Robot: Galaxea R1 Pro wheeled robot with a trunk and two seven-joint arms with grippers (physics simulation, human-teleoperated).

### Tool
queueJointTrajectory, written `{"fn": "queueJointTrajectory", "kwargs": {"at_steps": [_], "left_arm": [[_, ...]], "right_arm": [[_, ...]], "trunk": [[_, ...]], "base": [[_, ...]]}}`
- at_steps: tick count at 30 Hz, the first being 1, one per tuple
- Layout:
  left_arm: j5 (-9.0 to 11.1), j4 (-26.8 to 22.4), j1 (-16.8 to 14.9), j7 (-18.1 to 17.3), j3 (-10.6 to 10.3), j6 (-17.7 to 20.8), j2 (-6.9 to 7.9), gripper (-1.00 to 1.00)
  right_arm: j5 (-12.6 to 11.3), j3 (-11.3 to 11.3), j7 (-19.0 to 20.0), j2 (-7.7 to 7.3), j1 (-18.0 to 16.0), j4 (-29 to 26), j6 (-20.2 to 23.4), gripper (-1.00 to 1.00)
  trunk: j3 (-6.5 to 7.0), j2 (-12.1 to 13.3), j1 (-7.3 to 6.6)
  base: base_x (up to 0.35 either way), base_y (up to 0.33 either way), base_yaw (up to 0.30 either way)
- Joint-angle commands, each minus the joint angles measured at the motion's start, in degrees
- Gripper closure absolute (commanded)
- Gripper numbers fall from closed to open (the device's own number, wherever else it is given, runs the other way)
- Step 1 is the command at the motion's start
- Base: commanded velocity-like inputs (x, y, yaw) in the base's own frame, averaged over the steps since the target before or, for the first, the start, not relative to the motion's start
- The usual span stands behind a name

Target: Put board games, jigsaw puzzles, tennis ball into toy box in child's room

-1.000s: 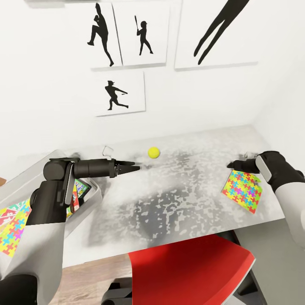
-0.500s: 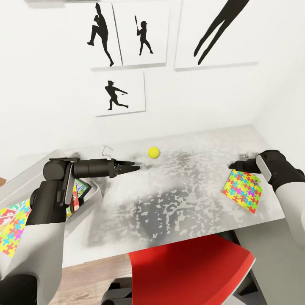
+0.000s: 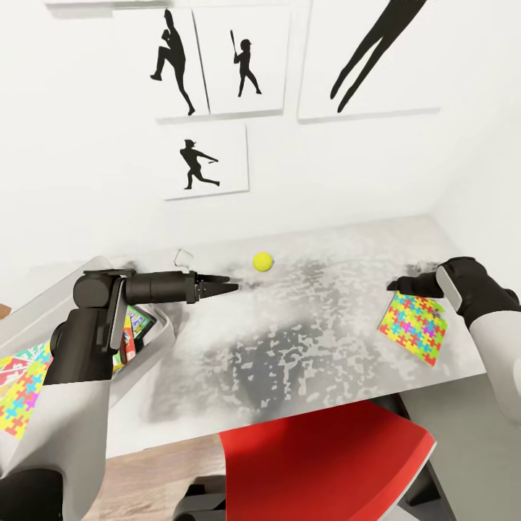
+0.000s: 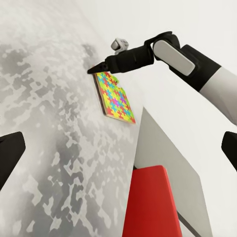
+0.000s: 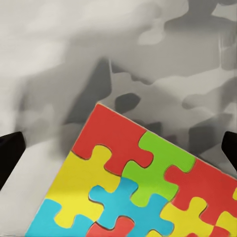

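Right tool [image 3: 396, 283] hovers at the far corner of the flat square box with the pink-yellow-green-blue jigsaw pattern [image 3: 413, 327], fingers spread wide; in the right wrist view both black fingertips sit at the frame edges with the box corner [image 5: 143, 173] between and below them, nothing pinched. That box lies flat near the right edge of the mottled light-grey table [image 3: 304, 340], toward its front.

Left tool [image 3: 231, 286] reaches across the table from above the shallow light-grey toy box [image 3: 163, 334] at the left end, fingers apart, holding nothing. The small yellow-green tennis ball [image 3: 263, 260] rests loose toward the back edge, just beyond the left fingertips.

Risks as I judge them:
- Box is thin and flat on the surface; fingers may skate over the lid or push it toward the right edge and off.
- A corner-only pinch could let it swing or slip in transit.
- A nudge from the left tool would send the ball rolling.
- The toy box already holds flat boxes, so the bin may be crowded when this one goes in.
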Motion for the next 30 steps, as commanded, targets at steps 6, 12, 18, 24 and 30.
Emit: {"fn": "queueJointTrajectory", "kwargs": {"at_steps": [6, 12, 18, 24, 30], "left_arm": [[-0.6, -0.1, -0.1, -0.6, 0.1, 0.6, -0.02, -1.00], [-0.6, -0.1, -0.1, -0.6, 0.1, 0.6, -0.11, -1.00], [-0.6, -0.1, -0.1, -0.6, 0.1, 0.6, -0.18, -1.00], [-0.6, -0.1, -0.1, -0.6, 0.1, 0.6, -0.20, -1.00], [-0.6, -0.1, -0.1, -0.6, 0.1, 0.6, -0.20, -1.00]], "right_arm": [[-0.9, 0.5, 0.4, 0.14, 0.0, 0.6, 0.3, -1.00], [-0.9, 0.6, 0.5, 0.09, 0.0, 0.6, 0.3, -1.00], [-0.9, 0.6, 0.5, 0.02, 0.0, 0.6, 0.2, -1.00], [-0.9, 0.6, 0.5, 0.01, 0.0, 0.6, 0.2, -1.00], [-0.8, 0.6, 0.5, -0.02, 0.0, 0.6, 0.1, -1.00]], "trunk": [[0.00, -0.1, 0.05], [0.02, -0.1, 0.05], [0.02, -0.1, 0.05], [0.02, -0.1, 0.05], [0.02, -0.1, 0.05]], "base": [[0.000, 0.000, 0.000], [0.000, 0.000, 0.000], [0.000, 0.000, 0.000], [0.000, 0.000, 0.000], [-0.057, 0.000, 0.000]]}}
